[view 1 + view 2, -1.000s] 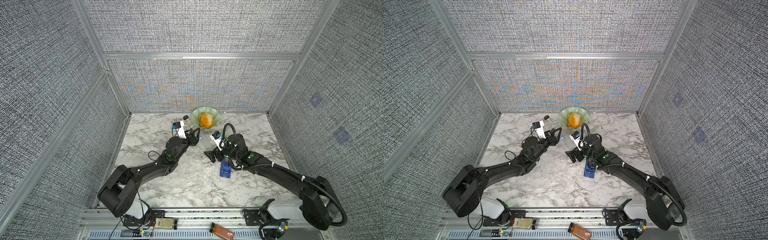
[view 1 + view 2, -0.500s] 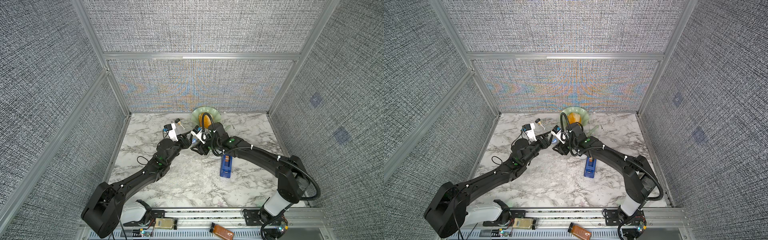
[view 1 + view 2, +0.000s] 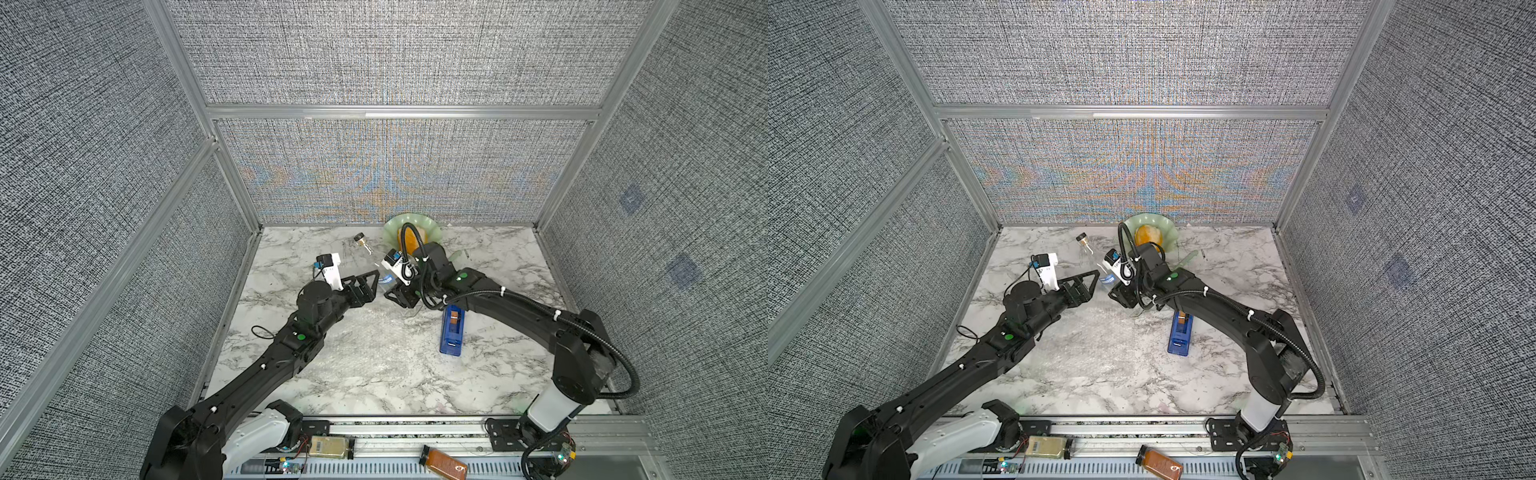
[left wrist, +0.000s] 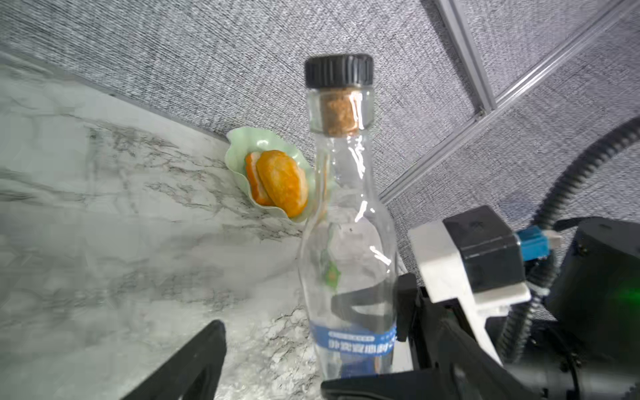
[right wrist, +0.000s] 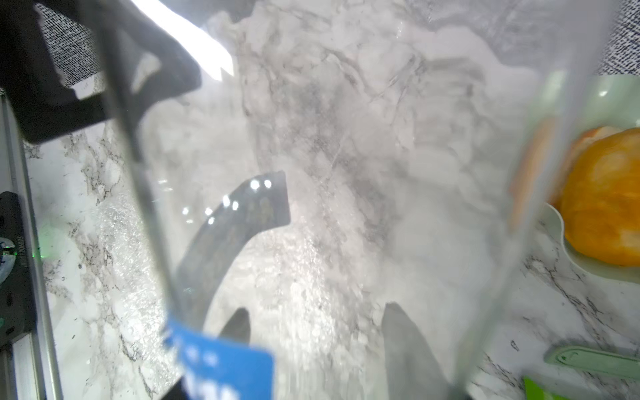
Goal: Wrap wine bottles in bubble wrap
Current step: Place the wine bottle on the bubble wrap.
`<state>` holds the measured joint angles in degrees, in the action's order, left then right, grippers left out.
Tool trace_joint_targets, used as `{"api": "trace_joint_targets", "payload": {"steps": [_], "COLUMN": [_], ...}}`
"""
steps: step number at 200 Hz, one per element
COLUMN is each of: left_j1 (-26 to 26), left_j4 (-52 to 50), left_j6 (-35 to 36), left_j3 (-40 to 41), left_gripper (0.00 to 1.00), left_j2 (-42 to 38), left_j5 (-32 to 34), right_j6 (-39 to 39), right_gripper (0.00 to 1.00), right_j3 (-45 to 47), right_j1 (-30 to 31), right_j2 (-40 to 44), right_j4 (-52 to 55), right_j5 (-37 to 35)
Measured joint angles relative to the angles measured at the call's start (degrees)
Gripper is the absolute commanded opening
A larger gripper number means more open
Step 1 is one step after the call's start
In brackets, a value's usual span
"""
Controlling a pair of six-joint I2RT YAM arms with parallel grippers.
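The wine bottle (image 3: 370, 254) (image 3: 1090, 258) is clear glass with a black cap and a blue label, and it tilts up off the table. My right gripper (image 3: 388, 291) (image 3: 1115, 291) is shut on its lower body by the label. Seen through the glass in the right wrist view, the fingers (image 5: 405, 346) press on both sides. My left gripper (image 3: 372, 286) (image 4: 294, 374) stands open. The bottle (image 4: 346, 225) is just beyond its spread fingers, close to one. The bubble wrap (image 3: 374, 336) (image 3: 1100, 336) lies flat on the marble below both grippers.
A green bowl (image 3: 390, 232) holding an orange bun stands at the back wall. A blue tape dispenser (image 3: 452, 332) lies under the right forearm. A brown-filled bottle (image 3: 442, 461) lies on the front rail. A green lid piece (image 5: 588, 360) lies near the bowl.
The right gripper swung left from above the tape dispenser and shut on the bottle. The left gripper, which held the bottle, has opened and let go.
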<state>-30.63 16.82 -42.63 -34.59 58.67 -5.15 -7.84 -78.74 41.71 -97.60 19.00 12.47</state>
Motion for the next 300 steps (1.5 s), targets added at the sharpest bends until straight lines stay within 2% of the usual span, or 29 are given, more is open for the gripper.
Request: {"api": "trace_joint_targets", "payload": {"steps": [32, 60, 91, 109, 123, 135, 150, 174, 215, 259, 300], "left_j1": [3.1, 6.4, 11.1, 17.8, 26.3, 34.3, 41.9, 48.7, 52.2, 52.5, 52.5], "left_j4": [-11.5, -18.4, -27.8, -32.8, -34.9, -34.7, -33.1, -29.1, -22.9, -21.7, -21.8], "left_j6": [0.8, 0.5, 0.1, 1.3, 2.9, 3.4, 3.1, 1.8, 1.0, 2.6, 4.7], "left_j3": [3.0, 5.7, 3.8, 1.2, -0.7, -1.8, -2.7, -4.0, -4.0, -2.3, -1.7], "left_gripper": [0.99, 0.99, 1.0, 0.99, 0.99, 0.99, 0.99, 0.99, 0.99, 0.99, 0.99], "left_j2": [-7.4, -16.4, -24.7, -26.2, -24.6, -21.7, -17.1, -10.0, -4.8, -4.2, -3.2], "left_j5": [-2.4, -4.0, -5.3, -5.4, -7.0, -11.2, -17.5, -24.6, -29.3, -30.0, -29.4], "right_j6": [-2.2, -4.8, -9.7, -14.9, -19.1, -22.8, -27.0, -31.8, -34.9, -33.1, -30.6], "right_gripper": [0.24, 0.24, 0.24, 0.24, 0.24, 0.24, 0.24, 0.24, 0.28, 0.31, 0.33], "right_j3": [-9.1, -12.7, -16.5, -17.4, -17.3, -17.1, -17.2, -17.8, -23.3, -31.9, -34.9], "right_j1": [0.1, 1.4, 5.4, 9.6, 12.9, 15.3, 17.1, 18.4, 20.2, 20.8, 20.3], "right_j2": [-6.2, -8.9, -12.3, -14.3, -15.4, -16.2, -17.1, -18.4, -22.4, -29.9, -34.6], "right_j4": [8.6, 13.4, 17.8, 19.5, 21.0, 22.3, 23.7, 26.4, 30.7, 35.0, 38.3], "right_j5": [-2.1, -4.4, -7.8, -9.8, -11.3, -12.4, -13.8, -15.4, -14.0, -12.3, -12.0]}}
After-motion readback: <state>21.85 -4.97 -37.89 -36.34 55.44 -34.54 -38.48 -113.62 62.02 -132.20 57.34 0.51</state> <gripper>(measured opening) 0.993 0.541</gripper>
